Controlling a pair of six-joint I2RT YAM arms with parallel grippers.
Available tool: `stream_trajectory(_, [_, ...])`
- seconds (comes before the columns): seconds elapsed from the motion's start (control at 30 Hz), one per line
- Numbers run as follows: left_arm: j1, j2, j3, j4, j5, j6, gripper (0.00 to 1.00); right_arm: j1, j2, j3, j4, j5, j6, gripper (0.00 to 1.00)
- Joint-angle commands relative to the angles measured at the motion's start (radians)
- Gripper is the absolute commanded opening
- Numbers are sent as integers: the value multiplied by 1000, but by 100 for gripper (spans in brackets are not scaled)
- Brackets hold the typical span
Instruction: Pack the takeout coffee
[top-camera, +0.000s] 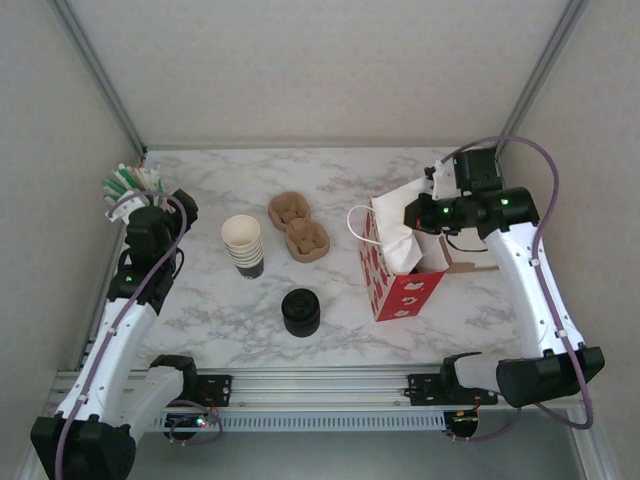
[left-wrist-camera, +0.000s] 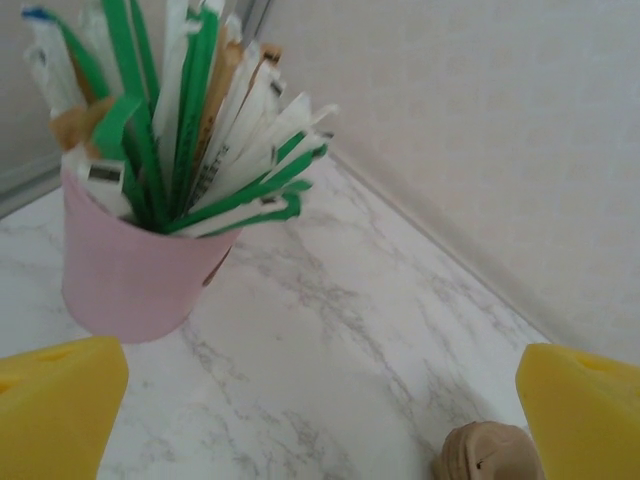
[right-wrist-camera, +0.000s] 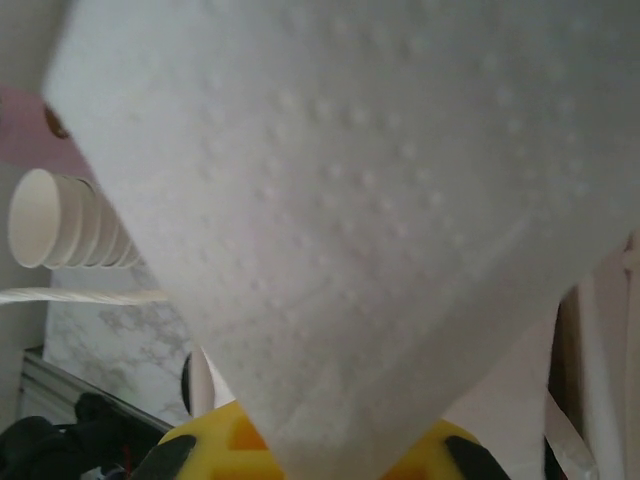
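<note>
Right gripper (top-camera: 413, 213) clamped on white napkin (right-wrist-camera: 340, 200), above red bag (top-camera: 400, 285). Left gripper (left-wrist-camera: 320, 420) spread wide, facing pink cup of straws (left-wrist-camera: 125, 270). Coffee cup position relative to either gripper: between the two.

Red paper bag (top-camera: 402, 288) with white print and a white cord handle, standing upright with its mouth open, right of centre at mid depth. A white embossed napkin (right-wrist-camera: 350, 200) sticks up from its mouth, pinched in my right pincer (top-camera: 418, 214). The napkin covers the bag's contents; can't tell what is inside.
</note>
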Motion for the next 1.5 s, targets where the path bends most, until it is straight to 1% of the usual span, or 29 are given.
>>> stream_trajectory(0.0, [28, -29, -63, 3, 3, -54, 100, 49, 3, -19, -36, 122, -1, 0])
stream_trajectory(0.17, [50, -71, -153, 42, 4, -62, 100, 111, 8, -47, -45, 202, 21, 0])
stream_trajectory(0.37, [53, -90, -210, 71, -8, -43, 100, 153, 30, -63, -67, 278, 29, 0])
stream_trajectory(0.53, [54, -85, -258, 120, -15, -25, 100, 176, 25, -35, -93, 303, 34, 18])
stream_trajectory(0.6, [54, -76, -269, 140, -27, -18, 100, 183, 27, -18, -108, 306, 34, 19])
stream_trajectory(0.7, [56, -69, -279, 170, -45, -2, 100, 201, 28, 21, -134, 322, 34, 27])
stream_trajectory(0.77, [56, -71, -292, 198, -53, 9, 100, 212, 25, 49, -149, 329, 37, 29])
stream_trajectory(0.87, [56, -67, -313, 242, -69, 33, 100, 229, 13, 98, -160, 339, 41, 35])
stream_trajectory(0.97, [57, -65, -334, 274, -91, 45, 100, 234, -4, 138, -158, 361, 48, 45])
stream_trajectory(1.17, [62, -63, -356, 308, -101, 54, 100, 234, 6, 168, -124, 437, 60, 45])
stream_trajectory(1.23, [63, -62, -359, 314, -98, 56, 100, 235, 33, 177, -112, 445, 59, 43])
stream_trajectory(1.3, [64, -58, -362, 319, -98, 59, 100, 234, 65, 195, -109, 460, 58, 38])
stream_trajectory(1.37, [69, -52, -369, 329, -98, 63, 100, 235, 90, 209, -107, 507, 60, 36])
stream_trajectory(1.47, [78, -39, -379, 348, -91, 65, 100, 235, 125, 221, -100, 584, 58, 36])
